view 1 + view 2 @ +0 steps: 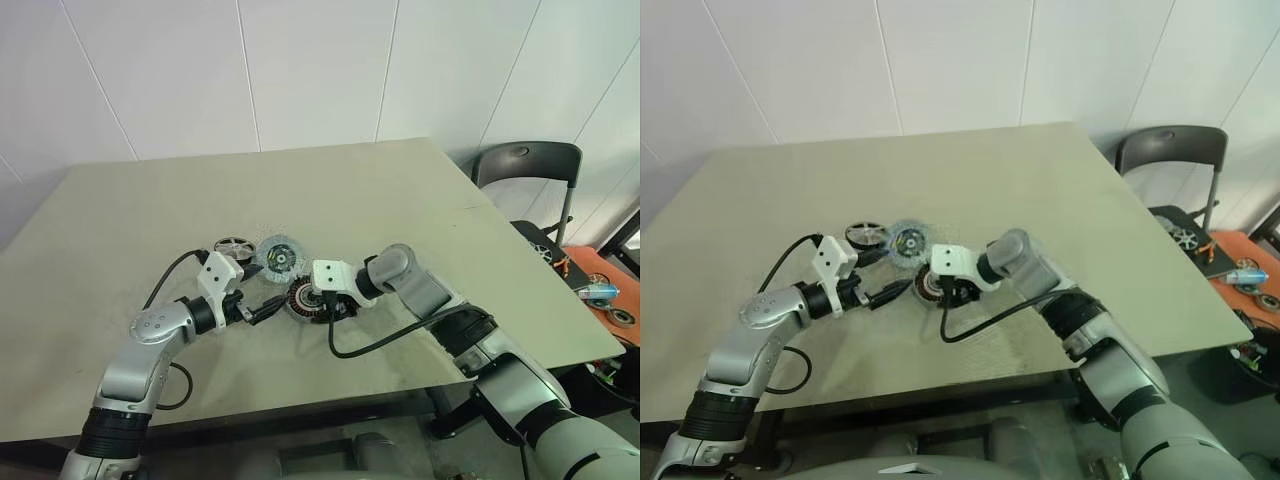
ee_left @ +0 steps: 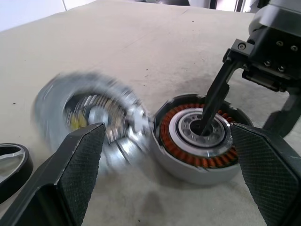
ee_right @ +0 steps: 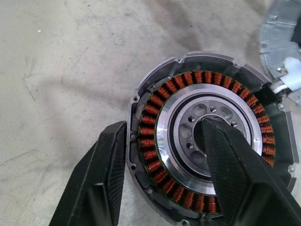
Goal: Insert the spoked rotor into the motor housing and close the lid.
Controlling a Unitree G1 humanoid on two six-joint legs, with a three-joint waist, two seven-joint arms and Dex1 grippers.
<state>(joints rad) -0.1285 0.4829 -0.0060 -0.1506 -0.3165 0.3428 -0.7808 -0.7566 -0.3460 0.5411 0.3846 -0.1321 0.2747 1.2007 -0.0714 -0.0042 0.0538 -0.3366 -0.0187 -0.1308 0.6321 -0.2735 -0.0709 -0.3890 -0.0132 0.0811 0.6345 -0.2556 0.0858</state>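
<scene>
Right tool straddles the wall of the motor housing

We see the right tool (image 3: 160,174) half closed, one finger in the hollow centre of the motor housing (image 3: 207,136), one outside its rim. The left tool (image 2: 164,174) stands wide apart near it. The lid (image 1: 279,256) and spoked rotor (image 1: 232,246) lie beside on the tabletop (image 1: 400,200).

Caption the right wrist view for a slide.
Right gripper straddling the motor housing wall, one finger in its hollow centre, one outside the copper coils.
</scene>
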